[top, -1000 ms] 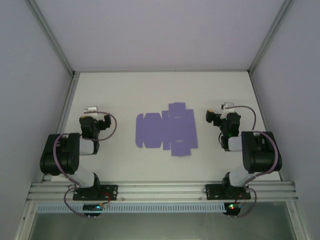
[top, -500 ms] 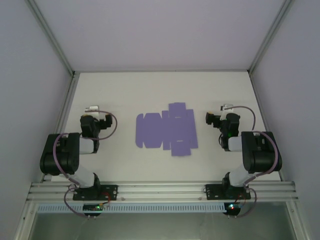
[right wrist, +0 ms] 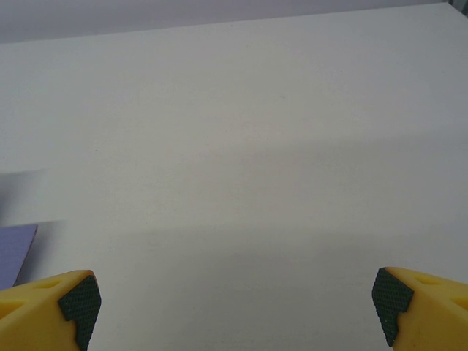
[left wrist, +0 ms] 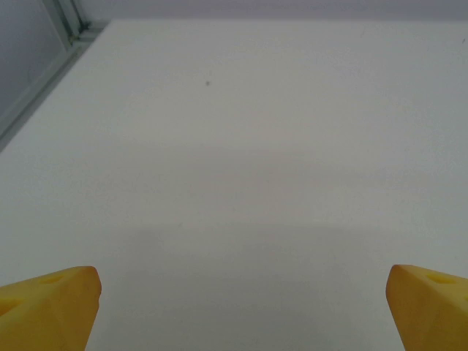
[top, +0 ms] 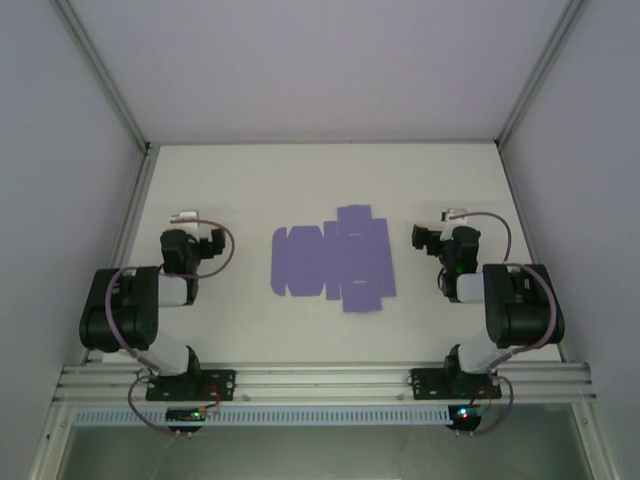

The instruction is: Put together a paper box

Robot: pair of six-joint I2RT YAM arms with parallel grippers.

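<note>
Hardly any movement since a second ago: a slight turn at the right gripper [right wrist: 234, 303], a hair's shift at the left gripper [left wrist: 241, 300], none at the box [top: 333, 261].

Box, from above: plain lavender-purple card, unfolded, a flat die-cut sheet. Wide rectangular body with faint crease lines. Small rounded tabs along its left edge. Squarish flaps jutting from the far edge and from the near edge, both toward the right end. No panel raised, as far as can be told.

Place: flat on the white table [top: 300, 180], about midway between the left arm [top: 125, 305] and the right arm [top: 515, 300], well apart from both grippers. Touched by neither.

From the right wrist: one purple corner of the sheet [right wrist: 14, 252] at the left edge of the view, just beyond the left finger. Yellow fingers [right wrist: 40, 311] with dark textured pads [right wrist: 77, 300], spread to the two lower corners, bare table between them. Jaws wide, holding nothing.

From the left wrist: yellow fingertips [left wrist: 51, 307] likewise far apart at the lower corners, over bare white table. Jaws wide, nothing between them. Metal rail [left wrist: 69, 22] at the far left corner.
</note>
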